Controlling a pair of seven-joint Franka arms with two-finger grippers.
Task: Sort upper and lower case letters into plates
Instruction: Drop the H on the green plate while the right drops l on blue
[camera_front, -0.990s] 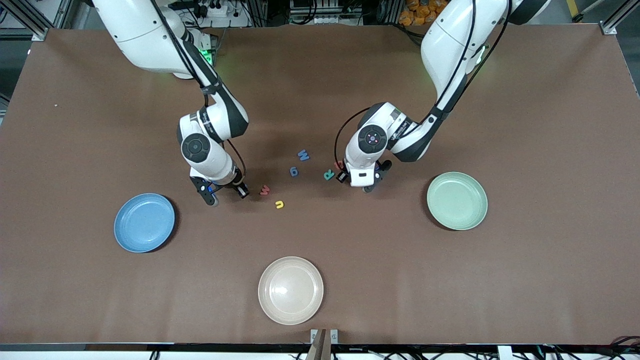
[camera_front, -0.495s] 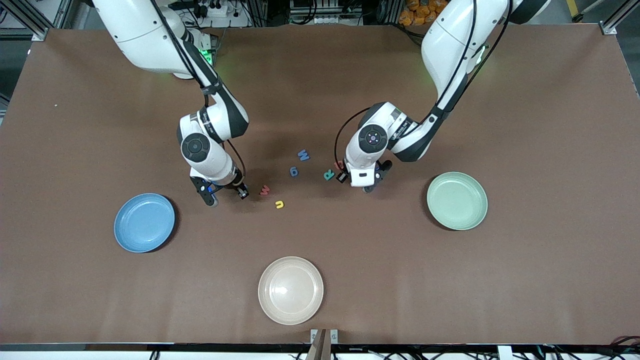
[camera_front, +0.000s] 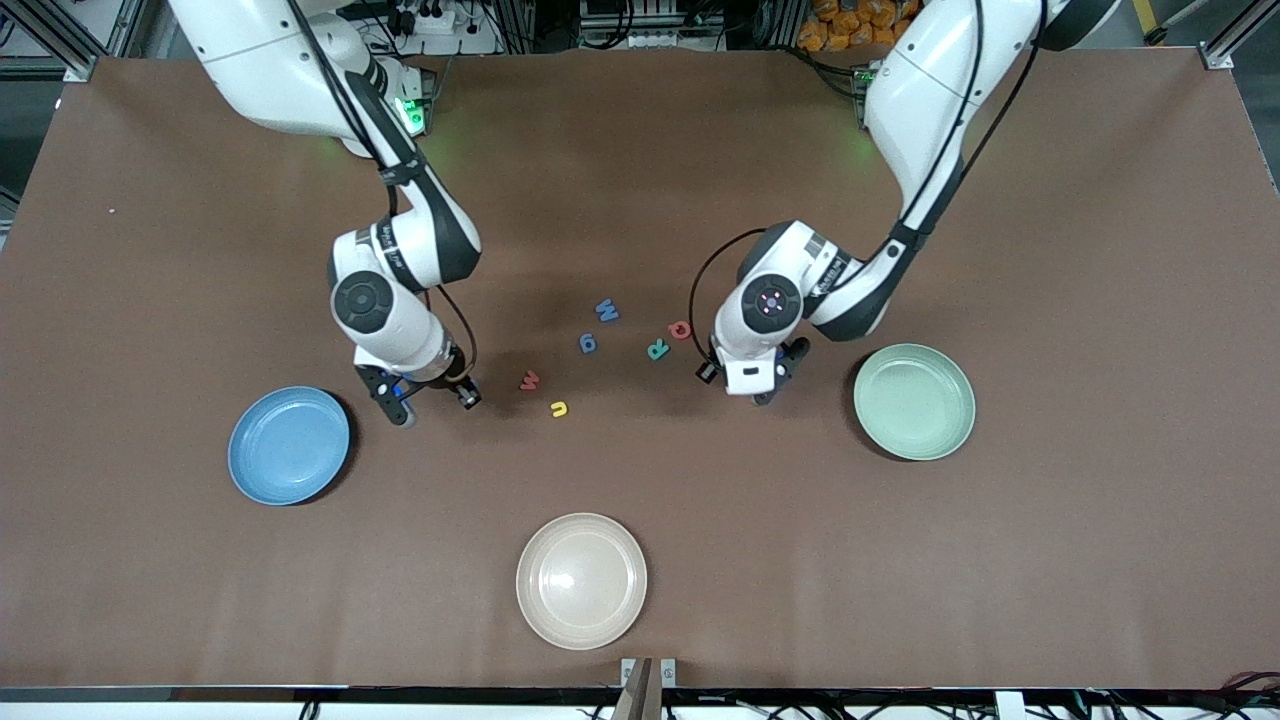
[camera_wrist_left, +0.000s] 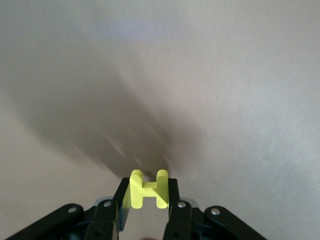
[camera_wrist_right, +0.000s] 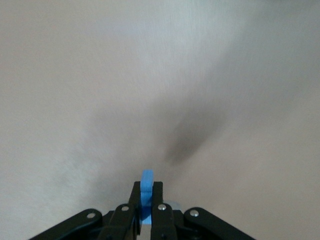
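My left gripper (camera_front: 752, 386) is shut on a yellow letter H (camera_wrist_left: 146, 189), held over bare table between the teal R (camera_front: 657, 350) and the mint green plate (camera_front: 914, 440). My right gripper (camera_front: 428, 396) is shut on a blue letter (camera_wrist_right: 146, 191), seen edge-on, over bare table between the sky blue plate (camera_front: 289, 480) and the red w (camera_front: 529, 380). A yellow u (camera_front: 559, 408), blue g (camera_front: 588, 343), blue W (camera_front: 605, 310) and red Q (camera_front: 680, 329) lie loose mid-table. Both plates hold nothing.
A cream-beige plate (camera_front: 581, 625) sits nearer the front camera than the letters, close to the table's front edge. Both wrist views show only bare brown table under the held letters.
The right gripper has moved toward the blue plate with its blue letter. The left gripper has moved toward the green plate with the yellow H, uncovering the red Q.
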